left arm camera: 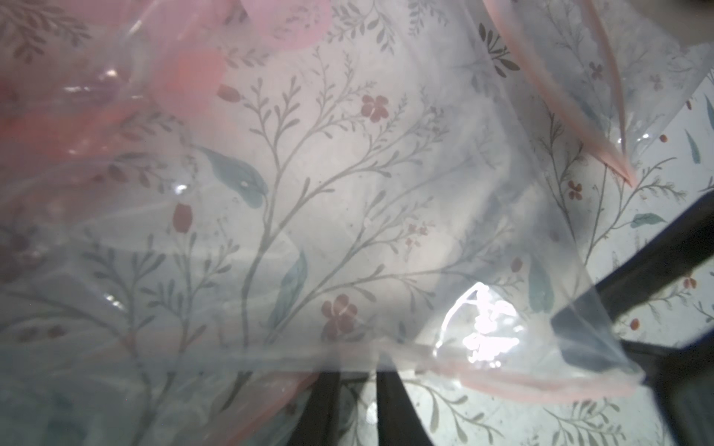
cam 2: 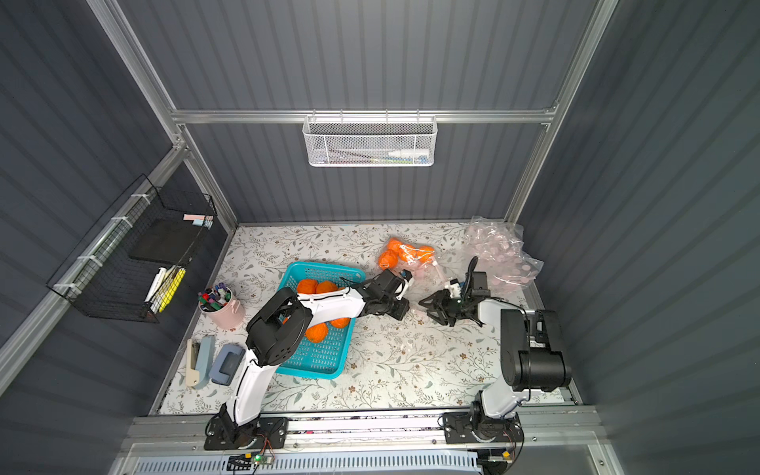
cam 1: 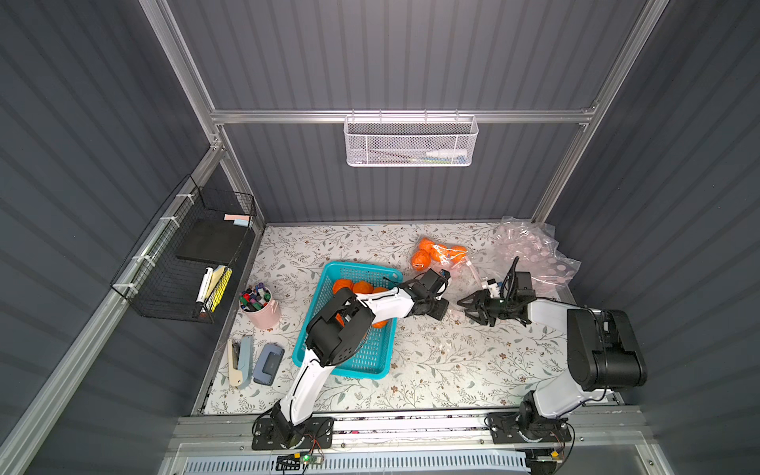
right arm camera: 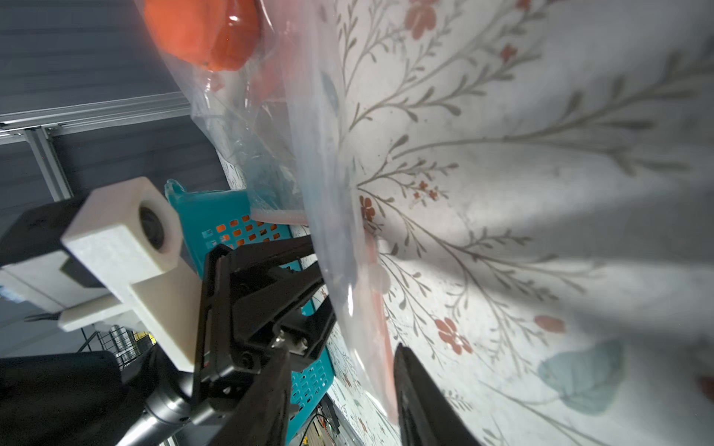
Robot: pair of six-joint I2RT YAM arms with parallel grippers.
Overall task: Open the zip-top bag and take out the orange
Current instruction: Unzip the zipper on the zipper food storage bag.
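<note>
Two grippers face each other tip to tip at the mouth of the zip-top bag (cam 1: 450, 265). The left gripper (cam 1: 445, 309) is pinched together on the bag's clear film close to its pink zip strip (left arm camera: 521, 382); the right gripper (cam 1: 466, 309) has its jaws apart, with that strip lying between its fingers (right arm camera: 425, 405) and not gripped. The oranges (cam 1: 423, 257) sit inside the bag's far end, beyond both sets of fingertips; behind the left gripper's wrist stands a teal basket (cam 1: 370, 353) with loose oranges (cam 1: 362, 286) in it.
</note>
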